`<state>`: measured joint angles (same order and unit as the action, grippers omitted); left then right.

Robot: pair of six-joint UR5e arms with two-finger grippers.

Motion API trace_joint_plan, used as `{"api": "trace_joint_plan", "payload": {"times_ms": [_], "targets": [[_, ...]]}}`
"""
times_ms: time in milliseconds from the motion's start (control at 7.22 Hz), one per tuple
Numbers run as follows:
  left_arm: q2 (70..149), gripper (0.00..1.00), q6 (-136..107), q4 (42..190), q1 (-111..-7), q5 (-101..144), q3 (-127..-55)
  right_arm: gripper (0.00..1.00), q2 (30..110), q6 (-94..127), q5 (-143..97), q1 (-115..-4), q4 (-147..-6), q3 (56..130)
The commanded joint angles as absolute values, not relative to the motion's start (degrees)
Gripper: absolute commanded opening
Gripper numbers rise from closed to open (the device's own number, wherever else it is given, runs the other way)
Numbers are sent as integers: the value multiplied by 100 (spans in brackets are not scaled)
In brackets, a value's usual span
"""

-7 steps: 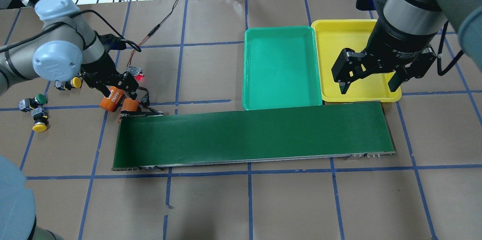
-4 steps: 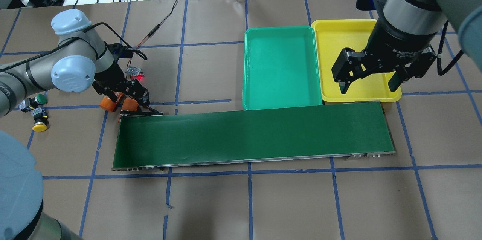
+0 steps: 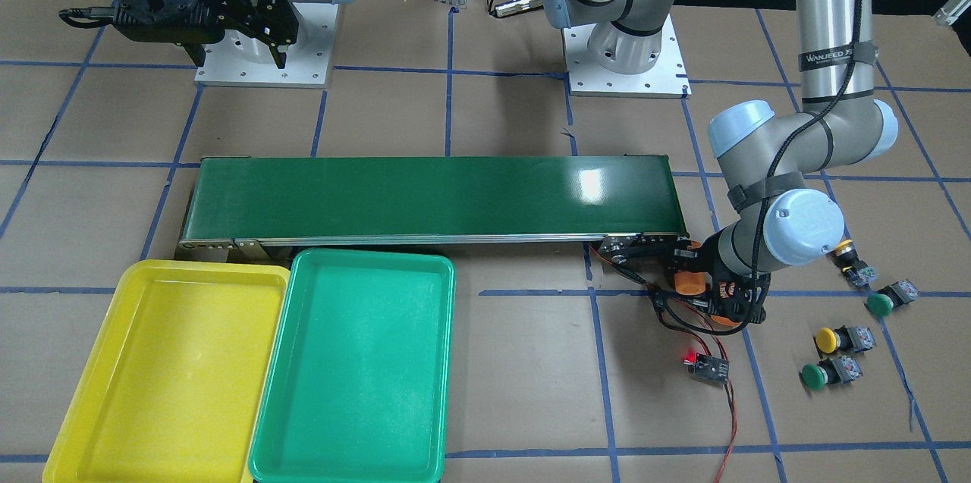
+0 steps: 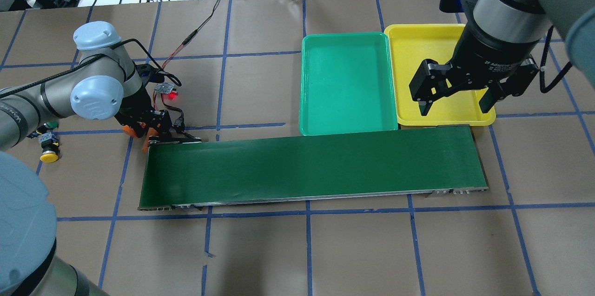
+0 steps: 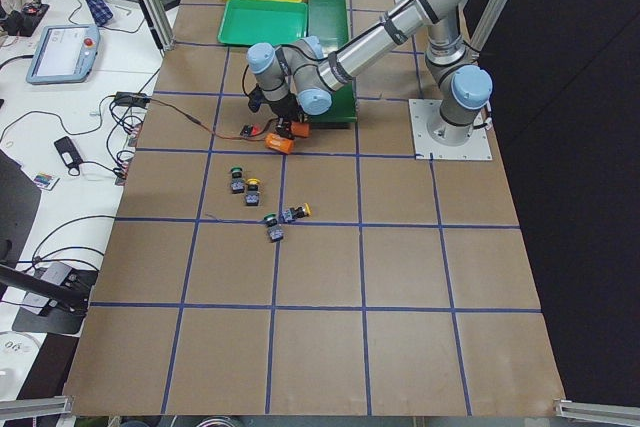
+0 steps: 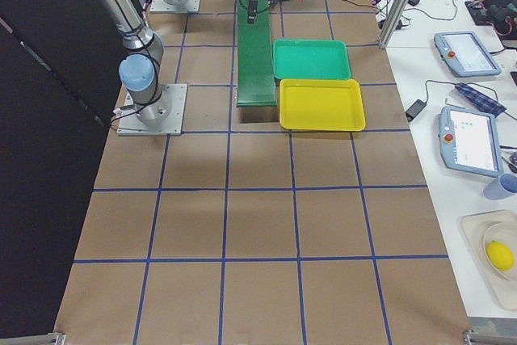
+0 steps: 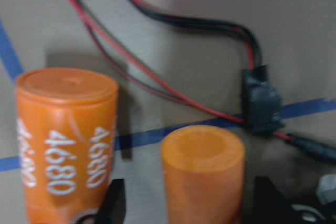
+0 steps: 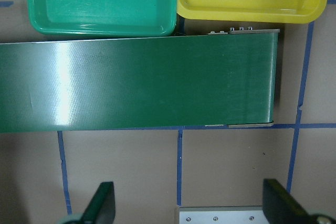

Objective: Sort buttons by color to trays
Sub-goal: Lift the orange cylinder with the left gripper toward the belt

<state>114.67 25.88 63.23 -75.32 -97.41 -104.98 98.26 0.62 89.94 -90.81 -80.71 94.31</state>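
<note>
Four buttons lie on the paper by my left arm: a yellow one (image 3: pixel 843 248), a green one (image 3: pixel 880 304), a yellow one (image 3: pixel 827 339) and a green one (image 3: pixel 813 377). In the overhead view only one yellow button (image 4: pixel 49 156) shows fully. The green tray (image 4: pixel 346 82) and the yellow tray (image 4: pixel 427 49) lie side by side behind the belt, both bare. My left gripper (image 7: pixel 191 203) is open, low over the table, its fingers either side of a plain orange cylinder (image 7: pixel 202 166). My right gripper (image 4: pixel 453 101) is open and empty high above the belt.
An orange cylinder marked "4680" (image 7: pixel 65 140) stands just beside the plain one. The long dark-green conveyor belt (image 4: pixel 311 168) runs across the middle. A small board with a red light (image 4: pixel 168 91) and red-black wires (image 7: pixel 157 77) lie by the belt's left end.
My left arm has dropped lower over the orange cylinders. The right arm has not moved.
</note>
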Motion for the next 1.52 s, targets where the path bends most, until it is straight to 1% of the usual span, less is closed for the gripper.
{"api": "trace_joint_plan", "payload": {"times_ms": [0,139,277,416,554,693,831,1108,1385], "targets": [[11487,0,2646,6319,-7506,-9451,-10468,100,9826,62,8991,-9079,-8068,9431],[11453,0,2733,6345,-7393,-9413,-10268,100,9826,62,9000,-9079,-8068,9431],[11348,0,3229,6607,-7139,-9430,-9996,100,9826,62,9000,-9079,-8051,9431],[11129,0,3582,7071,-7102,-9422,-9758,100,9826,62,8983,-9079,-8086,9431],[10709,0,4038,7449,-7154,-9422,-9843,100,9817,62,8974,-9079,-8086,9431],[10314,0,5035,8010,-7224,-9422,-9957,100,9826,62,8991,-9079,-8086,9431],[9918,0,5767,8442,-7373,-9431,-10219,100,9826,62,8991,-9070,-8095,9422],[9284,0,6840,8342,-8021,-9474,-11079,100,9826,62,8991,-9079,-8086,9431],[9220,0,7364,8018,-8331,-9475,-11416,100,9826,62,8974,-9079,-8095,9431]]}}
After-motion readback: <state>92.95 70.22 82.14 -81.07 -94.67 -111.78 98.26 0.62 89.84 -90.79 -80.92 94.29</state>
